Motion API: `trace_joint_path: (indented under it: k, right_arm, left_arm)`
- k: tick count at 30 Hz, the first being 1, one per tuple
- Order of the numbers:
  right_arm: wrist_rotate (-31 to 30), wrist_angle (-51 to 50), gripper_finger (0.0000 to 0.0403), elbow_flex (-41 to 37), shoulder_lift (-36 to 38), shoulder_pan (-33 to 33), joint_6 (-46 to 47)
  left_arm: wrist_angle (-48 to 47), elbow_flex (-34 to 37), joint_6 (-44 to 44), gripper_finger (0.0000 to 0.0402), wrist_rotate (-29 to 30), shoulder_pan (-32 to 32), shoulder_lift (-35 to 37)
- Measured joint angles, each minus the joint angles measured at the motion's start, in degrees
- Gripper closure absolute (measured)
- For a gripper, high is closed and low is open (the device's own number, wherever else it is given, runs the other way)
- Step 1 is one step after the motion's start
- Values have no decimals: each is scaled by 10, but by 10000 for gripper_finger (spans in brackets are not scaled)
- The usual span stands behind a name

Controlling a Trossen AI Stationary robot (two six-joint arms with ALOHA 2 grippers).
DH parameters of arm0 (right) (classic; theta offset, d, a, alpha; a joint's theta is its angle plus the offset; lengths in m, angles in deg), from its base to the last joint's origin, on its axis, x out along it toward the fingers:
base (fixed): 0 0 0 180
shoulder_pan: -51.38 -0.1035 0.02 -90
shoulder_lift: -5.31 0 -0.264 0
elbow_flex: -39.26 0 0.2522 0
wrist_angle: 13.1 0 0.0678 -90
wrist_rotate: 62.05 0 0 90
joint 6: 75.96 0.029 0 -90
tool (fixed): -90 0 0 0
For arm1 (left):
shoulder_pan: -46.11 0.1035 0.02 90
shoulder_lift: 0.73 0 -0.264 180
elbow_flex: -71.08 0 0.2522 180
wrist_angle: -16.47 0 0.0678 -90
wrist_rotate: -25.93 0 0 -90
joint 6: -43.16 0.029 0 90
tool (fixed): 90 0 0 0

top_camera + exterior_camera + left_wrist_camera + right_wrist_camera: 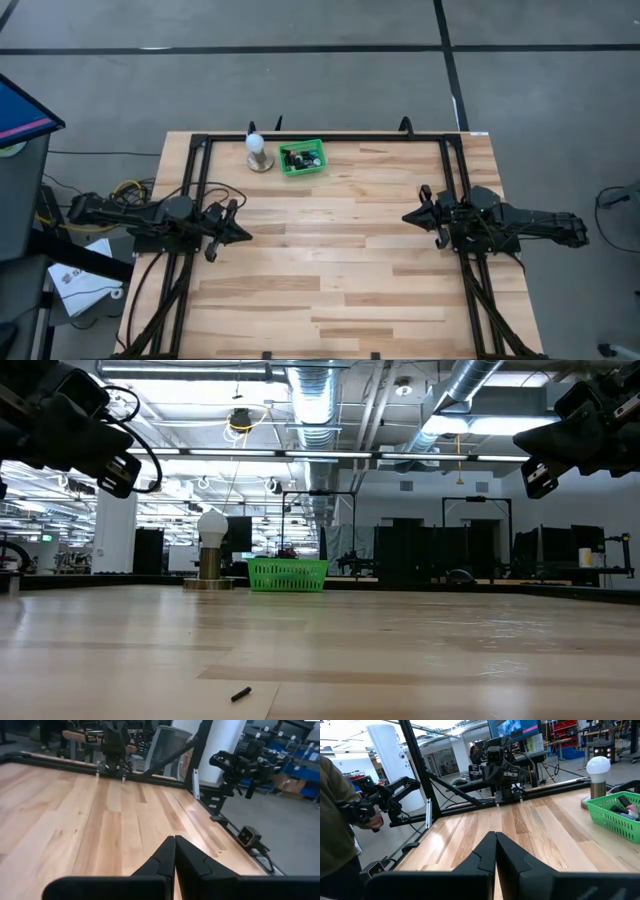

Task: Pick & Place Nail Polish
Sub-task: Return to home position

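Note:
Several small nail polish bottles [301, 157] lie in a green basket [318, 166] at the table's far side; they also show in the right wrist view [627, 806]. My left gripper [243, 232] is shut and empty above the table's left side, well short of the basket; its closed fingertips show in the left wrist view [174, 840]. My right gripper [409, 216] is shut and empty above the table's right side; its closed fingertips show in the right wrist view [495, 836].
A white bulb-shaped thing on a round base [259, 152] stands just left of the basket. A small dark bit [240, 694] lies on the wood near the low camera. A person [340, 820] stands beyond the table's near edge, hands on a dark handle.

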Motion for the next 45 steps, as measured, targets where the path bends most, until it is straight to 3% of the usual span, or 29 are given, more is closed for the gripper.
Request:
trace_joint_path:
  k: [8,13,16,20,25,31,45]
  right_arm:
    - [0,0,403,0,0,0,0]
    - [0,0,403,0,0,0,0]
    - [0,0,403,0,0,0,0]
    - [0,0,403,0,0,0,0]
    - [0,0,403,0,0,0,0]
    - [0,0,403,0,0,0,0]
    - [0,0,403,0,0,0,0]
  left_arm:
    - [-15,-5,16,401,14,0,72]
    - [-187,-53,66,401,44,6,86]
    - [-218,-59,87,401,51,7,86]
    - [-175,-51,79,401,48,7,86]
    - [-12,-2,62,401,45,7,86]
    - [-8,0,91,401,45,7,86]
    - [4,0,48,396,41,7,86]
